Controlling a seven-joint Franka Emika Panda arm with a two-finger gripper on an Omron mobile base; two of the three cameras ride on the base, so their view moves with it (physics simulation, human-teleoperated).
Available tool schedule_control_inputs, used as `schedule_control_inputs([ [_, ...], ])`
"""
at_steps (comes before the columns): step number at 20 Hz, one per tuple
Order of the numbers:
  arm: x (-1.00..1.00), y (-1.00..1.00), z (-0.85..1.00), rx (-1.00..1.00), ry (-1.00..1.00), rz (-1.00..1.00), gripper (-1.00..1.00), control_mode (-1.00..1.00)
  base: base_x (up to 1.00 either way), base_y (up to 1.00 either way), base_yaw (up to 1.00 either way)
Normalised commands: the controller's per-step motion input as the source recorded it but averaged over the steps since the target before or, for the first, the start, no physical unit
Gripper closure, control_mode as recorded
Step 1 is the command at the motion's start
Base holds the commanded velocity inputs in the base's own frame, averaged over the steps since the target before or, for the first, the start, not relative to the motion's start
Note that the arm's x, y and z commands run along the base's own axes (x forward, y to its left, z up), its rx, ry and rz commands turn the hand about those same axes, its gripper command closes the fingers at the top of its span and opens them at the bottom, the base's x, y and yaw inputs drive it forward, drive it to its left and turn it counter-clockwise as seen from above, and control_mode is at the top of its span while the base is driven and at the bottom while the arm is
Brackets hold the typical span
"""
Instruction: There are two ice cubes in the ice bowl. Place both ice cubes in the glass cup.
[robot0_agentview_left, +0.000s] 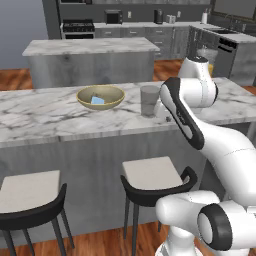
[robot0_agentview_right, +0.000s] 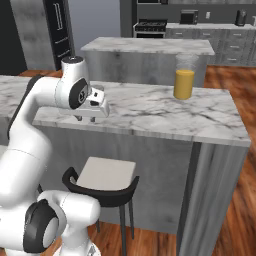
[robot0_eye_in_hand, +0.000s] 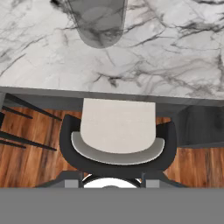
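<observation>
The tan-yellow ice bowl (robot0_agentview_left: 100, 96) sits on the marble counter, left of centre in the left base view. Inside it lies a pale-blue patch of ice cubes (robot0_agentview_left: 97, 100); I cannot separate the two. The clear greyish glass cup (robot0_agentview_left: 149, 100) stands just right of the bowl and appears at the top of the hand view (robot0_eye_in_hand: 98, 22). My gripper (robot0_agentview_right: 85, 120) hangs open over the counter's front edge, right of the cup, pointing down with nothing between its fingers. My forearm mostly hides it in the left base view.
A taller glass of orange juice (robot0_agentview_right: 184, 77) stands farther right on the counter (robot0_agentview_right: 165, 112). Black-backed stools (robot0_eye_in_hand: 117, 131) with cream seats stand below the counter's front edge. A second marble island (robot0_agentview_left: 90, 47) lies behind.
</observation>
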Motion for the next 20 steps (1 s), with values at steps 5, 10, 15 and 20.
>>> schedule_control_inputs([
  [5,-0.18,0.00,0.00,0.00,-0.04,0.00,-1.00,-1.00,0.00,0.00,0.00],
  [10,0.00,0.00,0.00,0.00,0.00,0.00,-1.00,-1.00,0.00,0.00,0.00],
  [15,-0.25,0.00,0.00,0.00,-0.13,0.00,-1.00,-1.00,0.00,0.00,0.00],
  [20,-0.12,0.00,0.01,0.00,-0.07,0.00,-1.00,-1.00,0.00,0.00,0.00],
])
